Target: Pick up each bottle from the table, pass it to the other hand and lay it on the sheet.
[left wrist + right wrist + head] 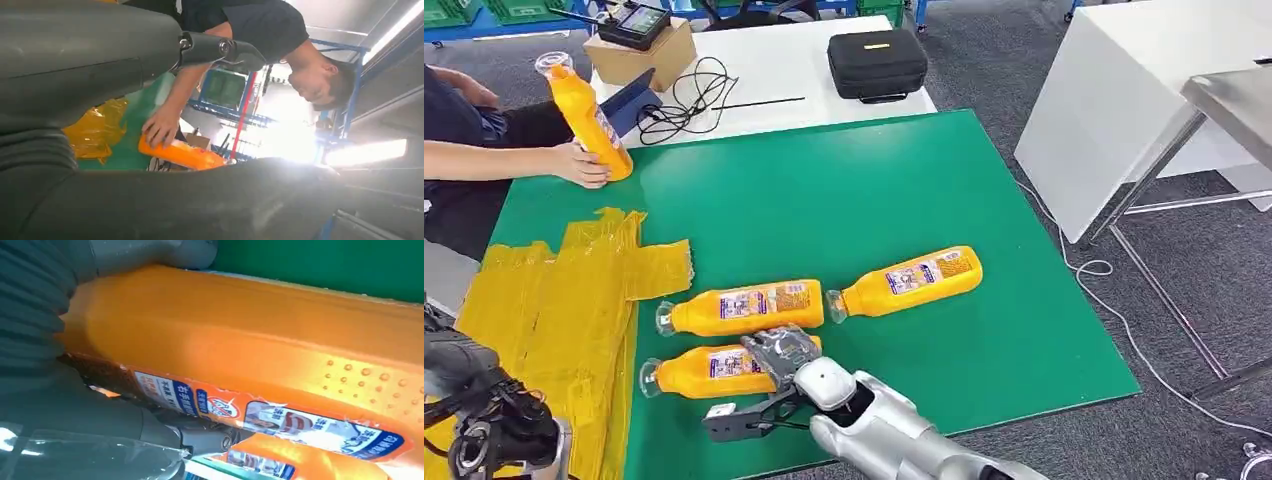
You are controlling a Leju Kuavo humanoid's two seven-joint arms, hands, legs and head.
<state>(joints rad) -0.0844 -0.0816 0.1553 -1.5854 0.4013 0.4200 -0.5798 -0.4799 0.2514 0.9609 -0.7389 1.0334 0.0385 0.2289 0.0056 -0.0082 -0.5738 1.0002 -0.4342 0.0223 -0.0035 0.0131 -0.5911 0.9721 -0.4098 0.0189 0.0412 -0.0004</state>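
On the green tabletop, three orange plastic bottles with clear caps and printed labels lie on their sides. The nearest bottle lies at the front, and the right hand rests on its base end with its fingers wrapped over the body; the right wrist view shows the thumb on one side of the orange body and darker fingers on the other, so it grips this bottle while it lies on the tabletop. Just behind it lies the middle bottle, and to the right the third bottle, its cap close to the middle bottle's base. The crumpled yellow plastic sheet covers the front left of the tabletop, with no bottle on it. At the far left edge a person's hand holds a fourth orange bottle upright on the tabletop. The left hand hangs low at the front left; I cannot tell how its fingers lie.
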